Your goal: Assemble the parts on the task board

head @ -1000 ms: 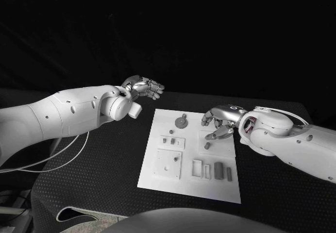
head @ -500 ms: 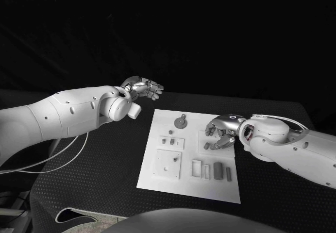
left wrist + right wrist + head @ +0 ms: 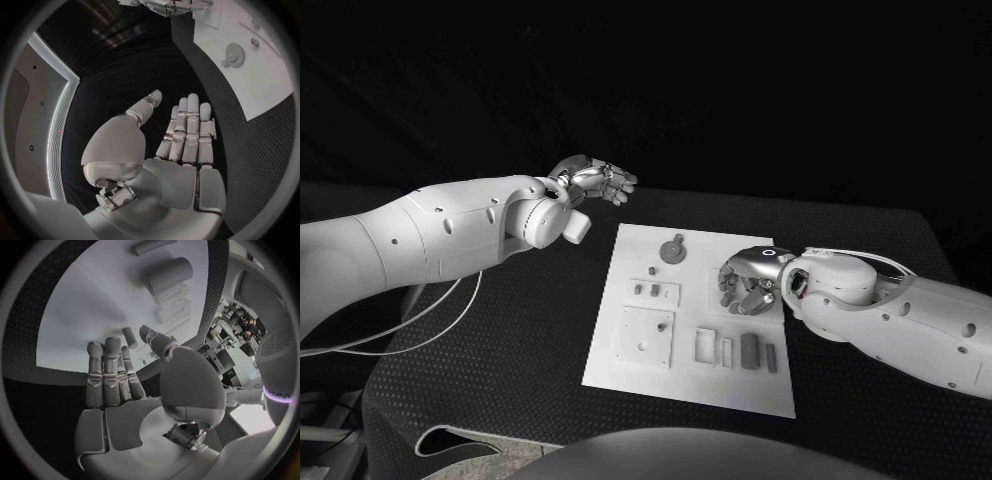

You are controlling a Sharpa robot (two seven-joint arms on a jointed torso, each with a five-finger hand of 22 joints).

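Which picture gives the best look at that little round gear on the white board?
The left wrist view: the gear lies uncovered on the board, with teeth visible round its rim. The head view shows the same gear smaller, near the board's far edge. In the right wrist view I cannot pick it out.

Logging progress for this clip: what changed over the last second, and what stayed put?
The right robot hand moved inward over the task board and lowered toward the small grey part near the board's right edge, fingers now above it, part open; it holds nothing yet. The left robot hand stayed raised beyond the board, open. The gear and the other parts did not move.
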